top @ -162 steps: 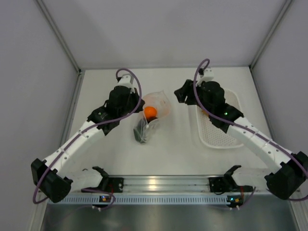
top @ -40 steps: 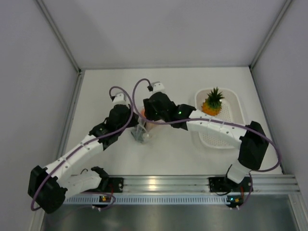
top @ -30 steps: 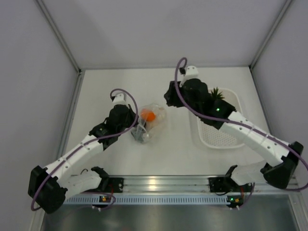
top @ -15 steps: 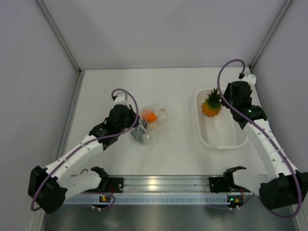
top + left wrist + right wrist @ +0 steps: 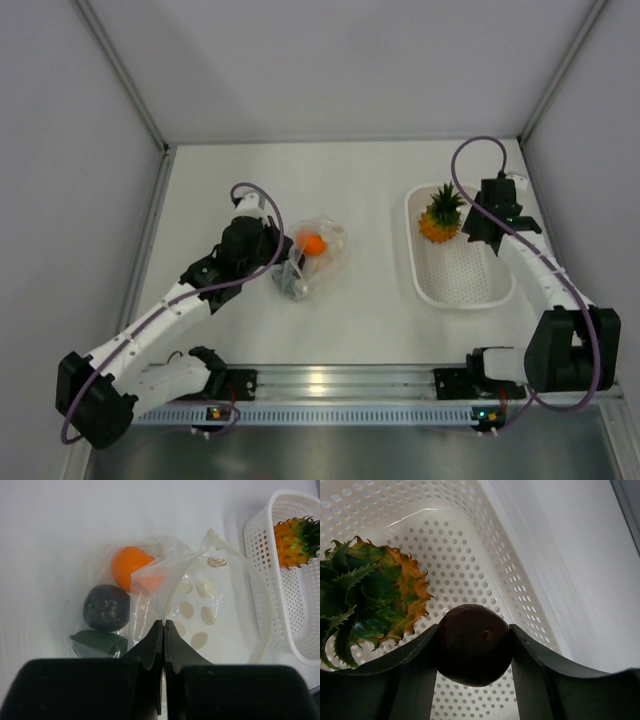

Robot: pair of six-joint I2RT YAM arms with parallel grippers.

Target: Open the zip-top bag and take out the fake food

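Note:
The clear zip-top bag [image 5: 318,256] lies at the table's middle. My left gripper [image 5: 286,264] is shut on a fold of its plastic [image 5: 163,625]. Inside the bag [image 5: 210,605] I see a round orange fruit [image 5: 131,567], a dark round piece [image 5: 106,607] and a dark green piece [image 5: 100,641]. My right gripper [image 5: 478,226] hovers over the white basket [image 5: 455,298], shut on a dark brown round piece [image 5: 474,650] held between its fingers [image 5: 410,670]. The pineapple [image 5: 438,214] lies in the basket, left of the held piece in the right wrist view [image 5: 375,595].
The perforated basket [image 5: 485,545] stands at the right, close to the right wall [image 5: 580,170]. Its near corner and the pineapple [image 5: 295,535] also show in the left wrist view [image 5: 280,605]. Grey walls enclose the table on three sides.
My right arm went from the bag to the basket and now holds the dark brown piece above it, its elbow swung further right. The left gripper kept its hold on the bag.

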